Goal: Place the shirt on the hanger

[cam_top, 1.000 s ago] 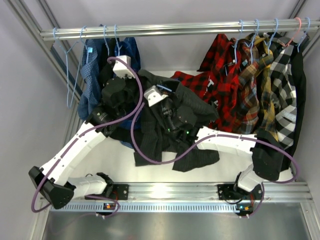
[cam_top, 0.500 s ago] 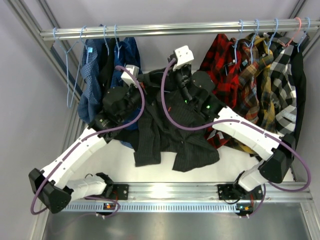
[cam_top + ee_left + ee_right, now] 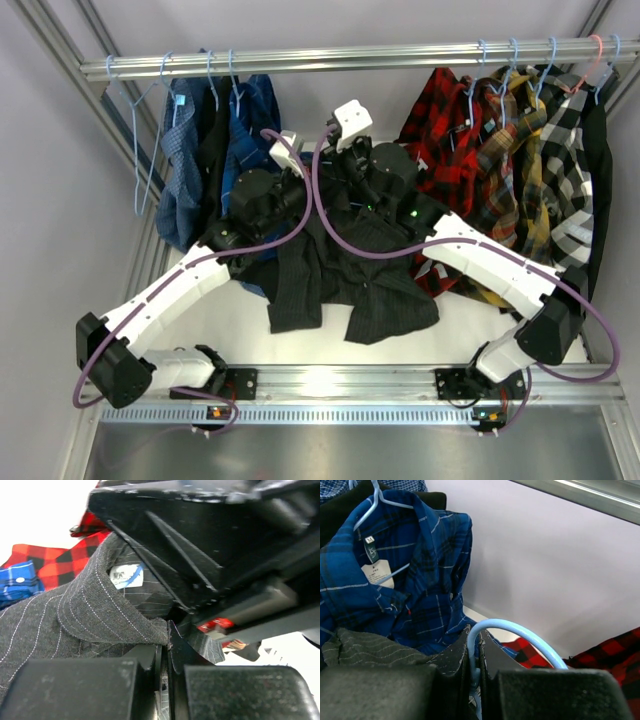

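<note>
The left gripper point(image 3: 167, 655) is clamping its fingers tight on a fold of the shirt point(image 3: 85, 615) right at the collar. The pinstriped cloth is rising up and to the left from the pinch, with a small white neck label point(image 3: 126, 575) showing inside. The right arm point(image 3: 210, 535) is crowding in just above. The right gripper point(image 3: 476, 667) is pinching the hanger point(image 3: 520, 632) at its light-blue hook, which is curving up and right out of the closed fingers. Some pinstriped cloth seems to be lying against its left finger, though the close view is leaving that unsure. From above, the shirt is draping from both grippers onto the white table point(image 3: 230, 310), between the blue plaid shirt point(image 3: 415, 580) and the red plaid shirt point(image 3: 440, 110).
</note>
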Controlling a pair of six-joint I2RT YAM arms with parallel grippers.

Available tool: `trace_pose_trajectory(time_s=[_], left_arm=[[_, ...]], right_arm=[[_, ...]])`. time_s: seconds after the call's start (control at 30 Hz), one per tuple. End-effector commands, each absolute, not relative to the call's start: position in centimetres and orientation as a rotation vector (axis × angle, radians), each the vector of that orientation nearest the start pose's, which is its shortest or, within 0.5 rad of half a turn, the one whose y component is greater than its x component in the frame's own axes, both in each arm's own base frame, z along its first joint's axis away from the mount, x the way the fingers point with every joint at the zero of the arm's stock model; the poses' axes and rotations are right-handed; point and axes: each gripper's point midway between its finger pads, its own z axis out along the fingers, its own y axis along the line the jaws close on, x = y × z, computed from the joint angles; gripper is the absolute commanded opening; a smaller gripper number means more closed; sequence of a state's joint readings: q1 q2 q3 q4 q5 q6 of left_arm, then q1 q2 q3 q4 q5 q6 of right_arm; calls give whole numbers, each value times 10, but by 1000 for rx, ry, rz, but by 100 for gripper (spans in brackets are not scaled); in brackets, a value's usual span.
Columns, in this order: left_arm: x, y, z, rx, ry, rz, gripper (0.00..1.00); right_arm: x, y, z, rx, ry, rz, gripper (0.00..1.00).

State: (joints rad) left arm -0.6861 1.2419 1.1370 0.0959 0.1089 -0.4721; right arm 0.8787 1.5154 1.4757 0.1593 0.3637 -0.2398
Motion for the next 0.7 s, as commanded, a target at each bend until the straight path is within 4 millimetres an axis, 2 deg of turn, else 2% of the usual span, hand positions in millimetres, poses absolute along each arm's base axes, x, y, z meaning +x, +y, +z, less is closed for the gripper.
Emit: trace_pose_trajectory(time_s=[0.0, 0.03, 0.07, 0.13, 0.17, 0.2, 0.33, 0.37, 0.43, 0.47, 0.5, 0.57, 0.6, 0.63, 0.67], left_arm=[[288, -315, 410, 361, 1468, -1100, 4], [285, -313, 411, 380, 1455, -1084, 15], [285, -309, 410, 378, 1452, -1068, 19], [294, -286, 406, 283, 1462, -950, 27], [299, -274, 404, 231, 1471, -895, 27], [308, -249, 402, 130, 1477, -779, 28], [307, -217, 409, 57, 1436, -662, 34], [307, -215, 411, 61, 1435, -649, 38], [305, -212, 412, 98, 1447, -611, 59], [304, -210, 424, 106, 1428, -602, 71], [303, -208, 431, 117, 1418, -587, 94], [305, -199, 438, 154, 1419, -516, 98], [304, -193, 454, 162, 1402, -495, 98], [313, -186, 453, 182, 1414, -433, 98], [315, -188, 450, 248, 1434, -427, 98]], right_arm=[[364, 329, 451, -454, 1309, 275, 0], [365, 325, 452, -441, 1304, 254, 0], [366, 324, 451, -442, 1304, 242, 0], [366, 318, 455, -435, 1295, 212, 0], [367, 316, 457, -431, 1293, 202, 0], [365, 312, 462, -428, 1282, 195, 0], [360, 307, 475, -429, 1260, 193, 0], [359, 308, 474, -443, 1265, 192, 0], [355, 309, 478, -459, 1254, 208, 0], [352, 308, 481, -463, 1246, 221, 0], [350, 310, 479, -479, 1241, 240, 0], [346, 309, 483, -478, 1225, 254, 0], [344, 310, 484, -485, 1218, 264, 0], [343, 310, 485, -492, 1213, 265, 0], [340, 309, 489, -500, 1202, 272, 0]])
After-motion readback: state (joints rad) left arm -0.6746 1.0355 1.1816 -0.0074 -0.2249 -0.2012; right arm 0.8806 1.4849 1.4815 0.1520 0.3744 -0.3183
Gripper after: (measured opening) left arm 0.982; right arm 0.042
